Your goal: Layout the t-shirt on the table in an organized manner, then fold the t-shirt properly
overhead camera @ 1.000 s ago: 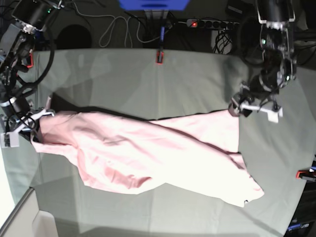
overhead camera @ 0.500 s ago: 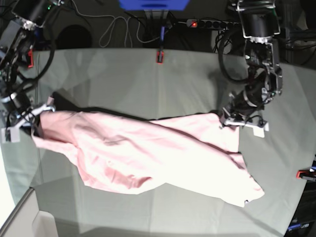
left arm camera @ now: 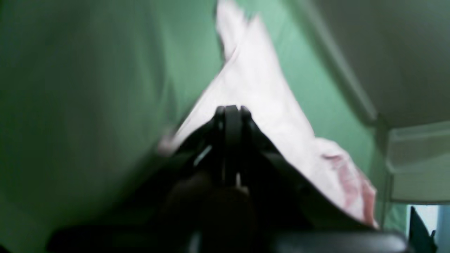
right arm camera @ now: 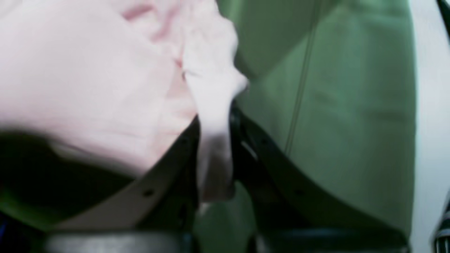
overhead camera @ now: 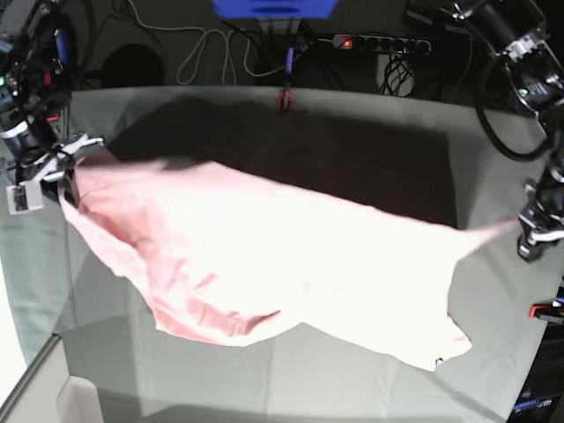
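The pale pink t-shirt (overhead camera: 264, 264) hangs from my right gripper, plain side showing. Its far edge is lifted off the table (overhead camera: 291, 370) and throws a dark shadow behind it, while its near hem droops onto the cloth. At the right edge of the base view, my left gripper (overhead camera: 527, 231) is shut just beside a drawn-out corner of the shirt. The left wrist view shows this gripper (left arm camera: 232, 113) with its jaws pressed together and the shirt (left arm camera: 260, 95) beyond them. On the left, my right gripper (overhead camera: 69, 167) is shut on the other end. In the right wrist view a fold of the shirt (right arm camera: 214, 116) is pinched between the fingers of this gripper (right arm camera: 215, 147).
Red clamps sit at the far table edge (overhead camera: 285, 100) and at the right edge (overhead camera: 545, 311). A white bin (overhead camera: 75, 401) stands off the near left corner and also shows in the left wrist view (left arm camera: 416, 165). Cables and a power strip (overhead camera: 379, 41) lie behind the table.
My left gripper shut on the shirt's right corner, then swung out to the right and pulled it taut. The right gripper moved with its end. The shirt has lifted and spread.
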Motion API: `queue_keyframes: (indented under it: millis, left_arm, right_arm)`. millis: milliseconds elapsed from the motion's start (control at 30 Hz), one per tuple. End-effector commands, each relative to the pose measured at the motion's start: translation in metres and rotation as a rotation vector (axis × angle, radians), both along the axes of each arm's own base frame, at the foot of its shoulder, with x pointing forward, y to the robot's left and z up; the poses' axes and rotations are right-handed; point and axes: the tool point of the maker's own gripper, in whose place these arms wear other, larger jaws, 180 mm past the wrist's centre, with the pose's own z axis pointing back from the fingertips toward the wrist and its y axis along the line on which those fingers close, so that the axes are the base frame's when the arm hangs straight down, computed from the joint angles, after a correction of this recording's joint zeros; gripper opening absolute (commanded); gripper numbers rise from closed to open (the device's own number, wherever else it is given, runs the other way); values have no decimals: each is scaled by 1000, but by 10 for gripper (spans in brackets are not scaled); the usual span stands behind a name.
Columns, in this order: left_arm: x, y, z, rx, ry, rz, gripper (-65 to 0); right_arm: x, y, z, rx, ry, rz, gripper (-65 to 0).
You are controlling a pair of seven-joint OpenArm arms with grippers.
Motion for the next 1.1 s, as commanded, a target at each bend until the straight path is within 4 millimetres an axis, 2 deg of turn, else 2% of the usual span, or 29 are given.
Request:
queue_keyframes:
  millis: [0,167,267,433,600,700,767,867,933,1000,1067]
  left_arm:
    - [4,0,17,25,-43,-9,-649]
    - [6,-3,27,43,-63,-22,-648]
    - [18,-2,34,56,-74,-45,-648]
    - [56,-11,49,85,-95,-121,-648]
    - [114,-27,71,103,-115,-198,-648]
    - [152,-42,96,148,-134,-239,-648]
    - [177,-54,115,147,-156,-264,-648]
    - [214,-76,155,154,-221,-301,-648]
    - [239,-89,189,167,-266,-321,-648]
    - [260,-99,220,179,-300,-336,-648]
    - [279,-110,261,229,-354,-343,-648]
  right_arm:
    - [0,5,9,-5,-28,25,-650]
    - [-11,21,-3,-18,33,107,-650]
    - [-10,28,-9,-11,50,136,-650]
    - [30,20,7,-3,-34,117,-650]
    - [92,2,28,28,-124,85,-650]
    - [129,-18,43,41,-163,58,-650]
    - [151,-39,57,18,-177,34,-650]
    - [175,-63,76,-66,-186,-4,-650]
    - [190,-75,102,-133,-227,-24,-650]
    - [205,-76,131,-172,-279,-26,-650]
    - [221,-76,175,-213,-361,-24,-650]
